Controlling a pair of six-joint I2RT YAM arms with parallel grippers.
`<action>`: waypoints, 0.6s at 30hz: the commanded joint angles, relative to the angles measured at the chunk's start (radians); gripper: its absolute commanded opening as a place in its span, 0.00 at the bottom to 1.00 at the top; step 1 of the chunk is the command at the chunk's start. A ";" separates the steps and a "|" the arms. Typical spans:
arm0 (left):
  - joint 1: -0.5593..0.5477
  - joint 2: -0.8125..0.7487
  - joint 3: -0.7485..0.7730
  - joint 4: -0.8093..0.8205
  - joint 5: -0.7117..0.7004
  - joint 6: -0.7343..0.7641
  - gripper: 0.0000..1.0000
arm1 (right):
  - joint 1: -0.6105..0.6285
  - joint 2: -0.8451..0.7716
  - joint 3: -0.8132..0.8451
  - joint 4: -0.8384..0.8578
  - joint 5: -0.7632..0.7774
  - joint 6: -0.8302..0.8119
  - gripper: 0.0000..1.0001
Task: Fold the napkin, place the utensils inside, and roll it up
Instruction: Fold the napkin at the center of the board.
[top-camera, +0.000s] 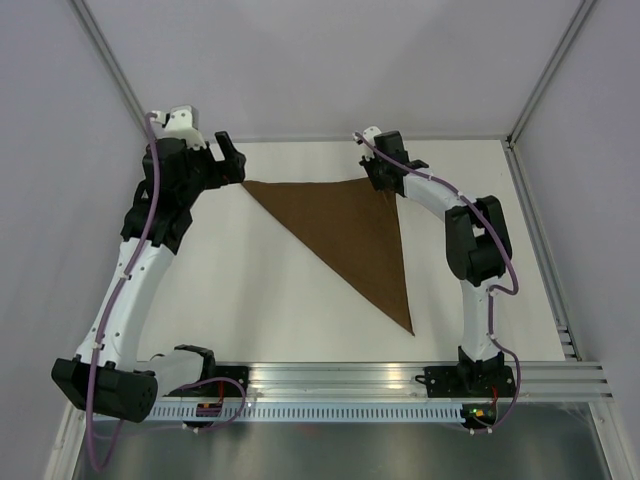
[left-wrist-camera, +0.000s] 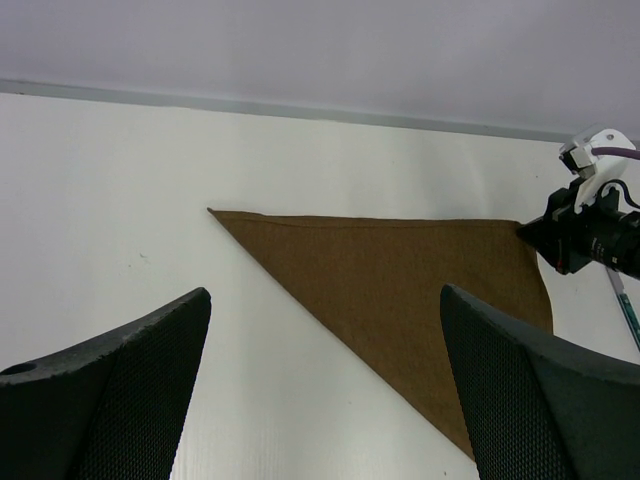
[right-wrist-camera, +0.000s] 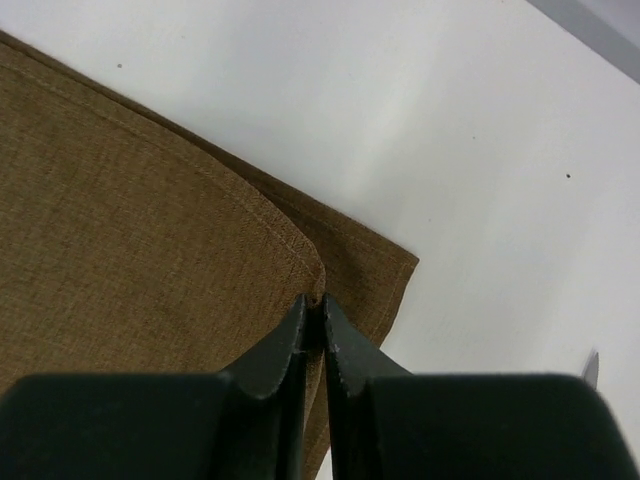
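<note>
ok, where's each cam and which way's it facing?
Top external: above and behind, looking down on white table; left arm, right arm, folded dark-brown triangular cloth napkin between.
Left wrist: left arm, facing across the table; open left tool in frame.
Right wrist: right arm, close above napkin corner; right tool shut on it.
Shared: all show the napkin.
</note>
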 joint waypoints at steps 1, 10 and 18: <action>0.002 0.005 -0.017 0.044 0.015 0.005 1.00 | -0.017 0.024 0.014 0.019 0.055 0.001 0.17; 0.002 -0.015 -0.120 0.136 0.038 -0.079 1.00 | -0.048 0.084 0.109 -0.022 0.104 0.005 0.54; 0.001 -0.017 -0.246 0.277 0.104 -0.179 1.00 | -0.123 0.012 0.072 -0.107 0.066 0.045 0.50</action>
